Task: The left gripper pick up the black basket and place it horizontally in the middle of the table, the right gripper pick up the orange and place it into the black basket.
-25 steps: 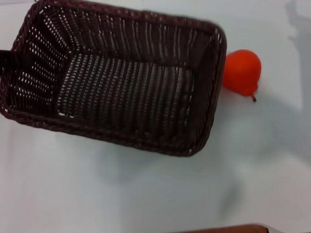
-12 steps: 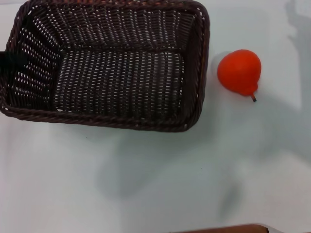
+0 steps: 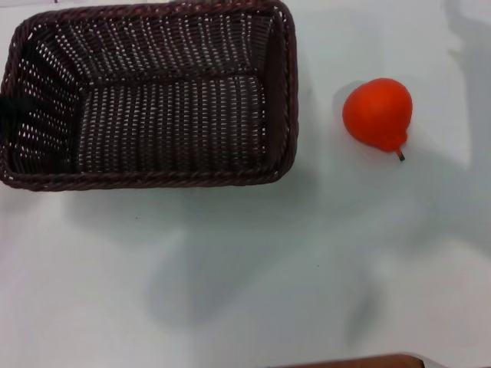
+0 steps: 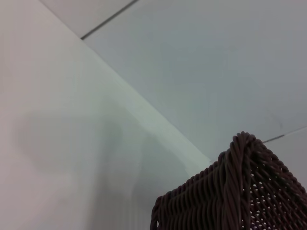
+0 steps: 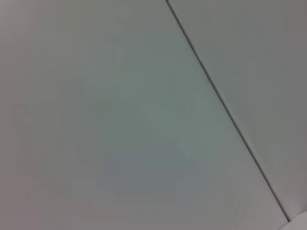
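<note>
The black basket (image 3: pixel 149 100) is now seen squared up and horizontal just above the white desk (image 3: pixel 245 268), having been swung round from a skewed pose and drawn away from the orange (image 3: pixel 377 113), which it nearly touched a second ago; a clear gap now lies between the two. The left claw (image 3: pixel 9 107) is glimpsed only as a dark patch at the basket's far short end from the orange, and it is clenched on the rim. The right claw is not shown anywhere. The orange is unmoved, stem pointing away from the basket. Placement is judged nearly done, with release and the fruit pick remaining.
</note>
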